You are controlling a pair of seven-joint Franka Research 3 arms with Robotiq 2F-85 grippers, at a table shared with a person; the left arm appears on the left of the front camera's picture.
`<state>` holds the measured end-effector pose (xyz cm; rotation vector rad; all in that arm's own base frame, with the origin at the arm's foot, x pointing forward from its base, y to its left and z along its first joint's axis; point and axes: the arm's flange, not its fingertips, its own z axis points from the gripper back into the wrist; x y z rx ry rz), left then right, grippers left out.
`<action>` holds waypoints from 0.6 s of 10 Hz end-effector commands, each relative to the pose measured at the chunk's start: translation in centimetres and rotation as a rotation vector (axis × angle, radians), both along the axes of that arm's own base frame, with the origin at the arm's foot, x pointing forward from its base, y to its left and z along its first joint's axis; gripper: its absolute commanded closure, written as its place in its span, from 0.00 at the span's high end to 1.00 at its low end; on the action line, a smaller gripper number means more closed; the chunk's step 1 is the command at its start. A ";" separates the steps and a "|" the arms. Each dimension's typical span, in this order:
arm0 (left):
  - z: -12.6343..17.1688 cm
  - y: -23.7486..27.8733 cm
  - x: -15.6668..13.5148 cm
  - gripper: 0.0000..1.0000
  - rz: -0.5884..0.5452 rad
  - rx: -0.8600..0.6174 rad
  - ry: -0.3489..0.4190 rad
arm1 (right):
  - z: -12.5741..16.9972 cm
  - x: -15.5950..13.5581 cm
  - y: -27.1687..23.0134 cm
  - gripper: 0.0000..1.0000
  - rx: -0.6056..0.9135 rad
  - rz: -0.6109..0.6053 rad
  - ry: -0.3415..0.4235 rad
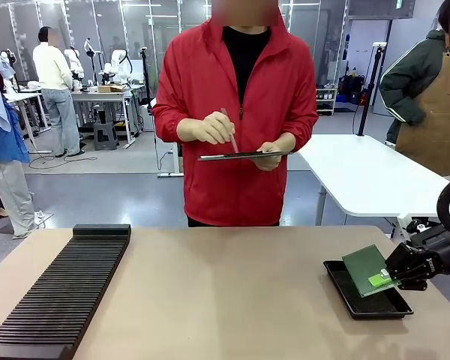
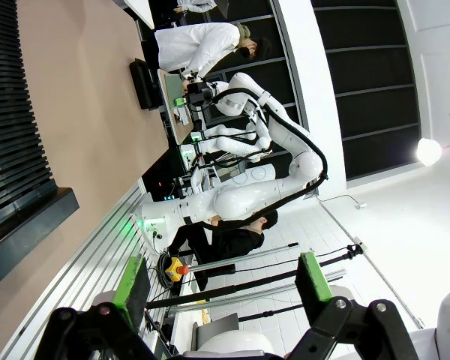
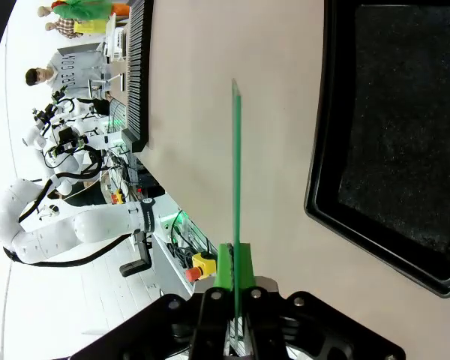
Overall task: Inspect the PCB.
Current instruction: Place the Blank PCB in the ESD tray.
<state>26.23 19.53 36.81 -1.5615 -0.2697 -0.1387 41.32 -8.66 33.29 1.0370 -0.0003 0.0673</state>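
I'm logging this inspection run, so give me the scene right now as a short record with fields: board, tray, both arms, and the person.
PCB: held tilted above the black tray, gripped at its edge
Right gripper: jaws shut on the PCB, seen edge-on in the right wrist view
Black tray: on the table's right side, nothing lying in it
Left gripper: jaws open, holding nothing
Person: standing at the far side, pen to a clipboard
Slotted black rack: on the table's left side
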 end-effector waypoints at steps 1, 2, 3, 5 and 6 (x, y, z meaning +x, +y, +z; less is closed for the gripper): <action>0.1 0.2 -0.1 1.00 -0.003 0.007 0.000 | 0.1 -0.2 0.1 0.03 -0.002 0.003 -0.001; 0.1 0.2 -0.1 1.00 -0.003 0.007 0.000 | 0.1 -0.2 0.1 0.03 -0.002 0.003 -0.001; 0.1 0.2 -0.1 1.00 -0.003 0.007 0.000 | 0.0 0.0 0.0 0.03 0.000 0.000 0.000; 0.1 0.2 -0.1 1.00 -0.003 0.007 0.000 | -1.8 3.7 -1.1 0.03 -0.032 0.050 -0.033; 0.1 0.2 -0.1 1.00 -0.003 0.007 0.000 | -2.6 4.8 -1.4 0.03 -0.071 0.037 -0.037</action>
